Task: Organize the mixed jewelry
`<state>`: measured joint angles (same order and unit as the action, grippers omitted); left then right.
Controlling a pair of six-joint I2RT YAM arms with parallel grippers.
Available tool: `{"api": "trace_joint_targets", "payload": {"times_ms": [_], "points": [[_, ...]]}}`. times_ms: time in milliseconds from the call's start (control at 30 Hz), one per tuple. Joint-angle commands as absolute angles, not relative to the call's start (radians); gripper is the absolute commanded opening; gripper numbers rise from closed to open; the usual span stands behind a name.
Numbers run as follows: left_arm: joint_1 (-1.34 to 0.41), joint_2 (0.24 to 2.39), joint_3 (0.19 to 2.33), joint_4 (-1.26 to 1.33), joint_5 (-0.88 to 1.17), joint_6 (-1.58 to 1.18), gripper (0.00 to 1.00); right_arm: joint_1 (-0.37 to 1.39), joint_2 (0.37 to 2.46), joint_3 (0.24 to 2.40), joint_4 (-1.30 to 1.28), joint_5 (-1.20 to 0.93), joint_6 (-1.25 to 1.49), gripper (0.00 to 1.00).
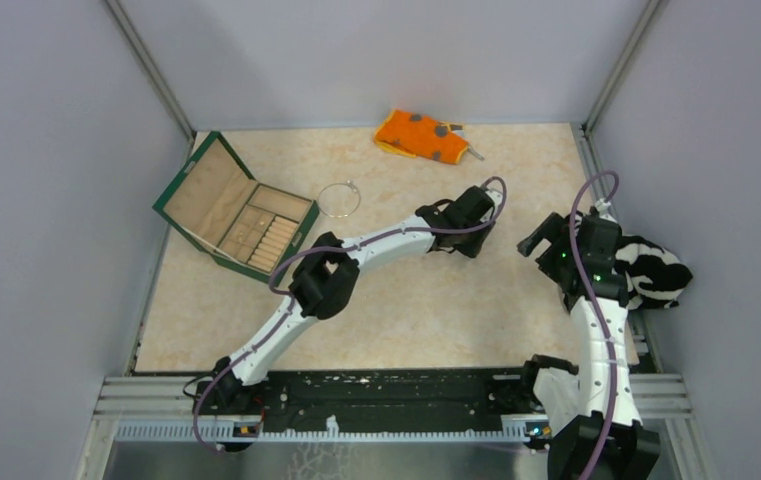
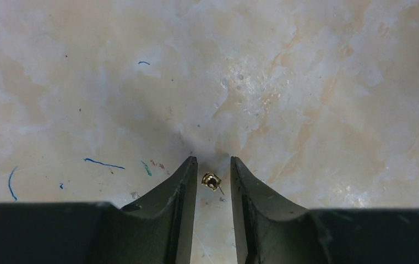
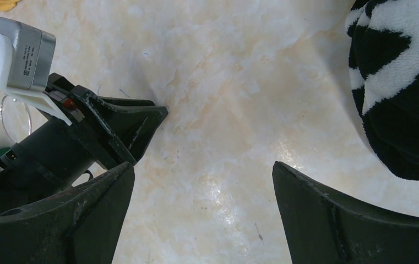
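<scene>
A tiny gold stud earring [image 2: 211,180] with a short pin lies on the marble tabletop. It sits between the fingertips of my left gripper [image 2: 213,160], which stands narrowly open around it with a sliver of gap on each side. From above, my left gripper [image 1: 468,243] points down at mid-table. The thin silvery bangle hoop [image 1: 338,198] lies flat next to the box, apart from both grippers. My right gripper [image 3: 204,165] hangs wide open over bare tabletop with nothing between its fingers. In the top view, my right gripper [image 1: 536,240] is to the right of the left one.
An open green jewelry box [image 1: 241,215] with wooden compartments sits at the left. An orange grey-spotted cloth [image 1: 421,135] lies at the back. A black-and-white striped cloth [image 1: 656,270] is bunched at the right edge, close beside my right wrist.
</scene>
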<state>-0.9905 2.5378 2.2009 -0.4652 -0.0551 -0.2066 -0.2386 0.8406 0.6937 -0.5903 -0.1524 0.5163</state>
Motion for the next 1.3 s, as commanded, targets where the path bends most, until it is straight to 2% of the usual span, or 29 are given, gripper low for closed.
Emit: {"api": "trace_joint_targets", "payload": {"times_ms": [0,267,433,667,933,1267], "points": [[-0.989,2.535,2.212,-0.485,-0.061,-0.193,0.35,-0.243,0.835,0.704,-0.546,-0.162,0.505,0.95],[-0.989,2.496,2.172,-0.476,-0.079,-0.196,0.33,-0.244,0.825,0.694,-0.544,-0.16,0.502,0.95],[-0.99,2.477,2.155,-0.475,-0.087,-0.202,0.39,-0.243,0.823,0.694,-0.539,-0.172,0.504,0.95],[-0.991,2.454,2.138,-0.477,-0.107,-0.196,0.41,-0.244,0.812,0.698,-0.545,-0.169,0.505,0.94],[-0.991,2.44,2.107,-0.468,-0.095,-0.202,0.29,-0.243,0.808,0.701,-0.551,-0.17,0.503,0.94],[-0.991,2.42,2.074,-0.45,-0.092,-0.204,0.2,-0.244,0.807,0.697,-0.55,-0.176,0.504,0.94]]}}
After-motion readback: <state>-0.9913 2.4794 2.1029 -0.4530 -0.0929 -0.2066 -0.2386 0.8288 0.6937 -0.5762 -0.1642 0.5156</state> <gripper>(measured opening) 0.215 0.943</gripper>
